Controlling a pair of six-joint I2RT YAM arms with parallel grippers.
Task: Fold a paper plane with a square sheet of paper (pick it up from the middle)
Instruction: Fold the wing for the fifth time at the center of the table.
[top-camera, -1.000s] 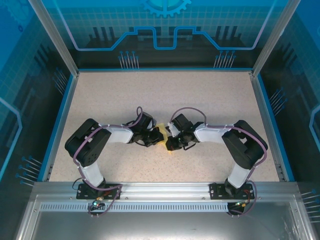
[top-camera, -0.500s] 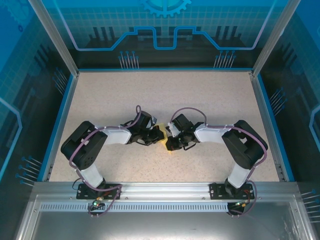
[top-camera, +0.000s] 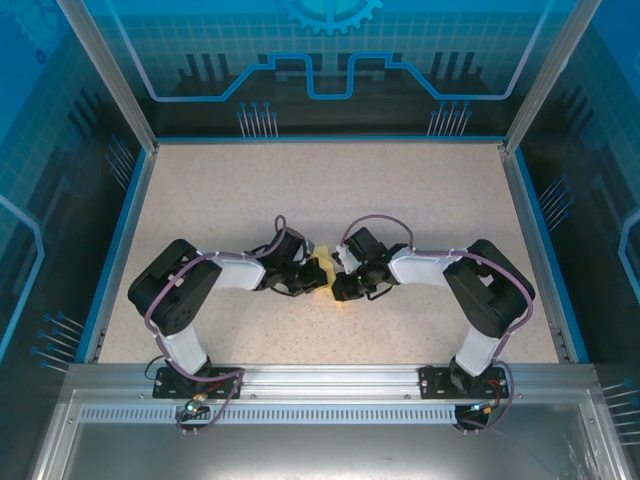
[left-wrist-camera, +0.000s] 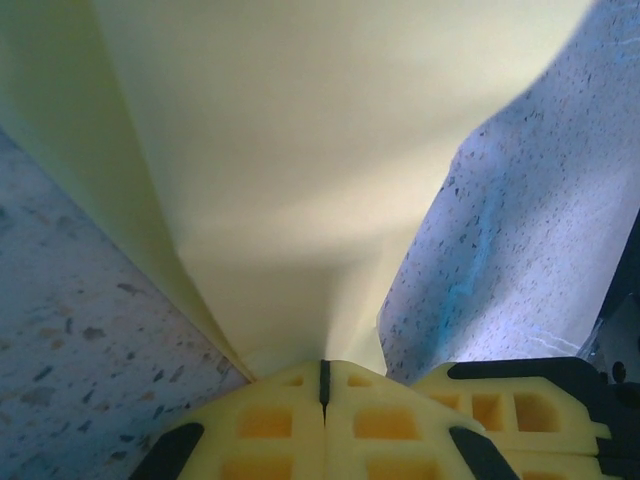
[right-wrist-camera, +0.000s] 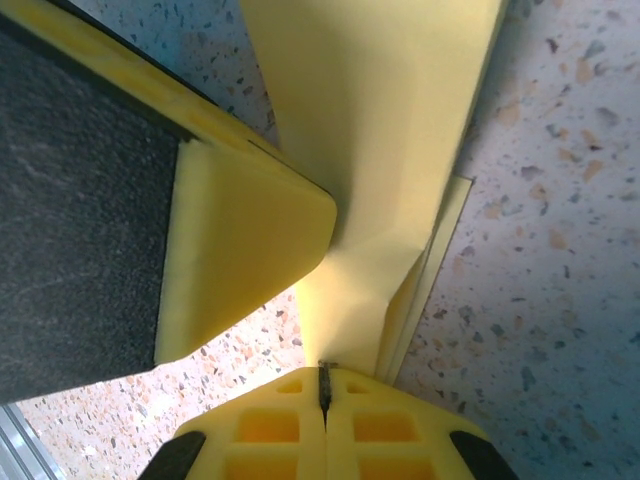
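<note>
The sheet of paper (top-camera: 325, 270) is pale yellow and folded into layers, held low over the middle of the table between both grippers. My left gripper (top-camera: 309, 275) is shut on its left side. In the left wrist view the paper (left-wrist-camera: 300, 150) fans out upward from the closed left gripper (left-wrist-camera: 323, 372). My right gripper (top-camera: 342, 283) is shut on the paper's right side. In the right wrist view the folded paper (right-wrist-camera: 385, 130) runs up from the pinched right gripper (right-wrist-camera: 324, 375), and a left finger (right-wrist-camera: 240, 250) presses on it from the left. I cannot tell whether it has a plane's shape.
The speckled beige table (top-camera: 330, 190) has a blue rim (top-camera: 122, 240) and transparent walls on three sides. An aluminium rail (top-camera: 320, 378) along the near edge carries both arm bases. Both elbows stick outward to the left and right.
The left arm's elbow swayed slightly left and came back. Both grippers stay shut on the paper in nearly the same place.
</note>
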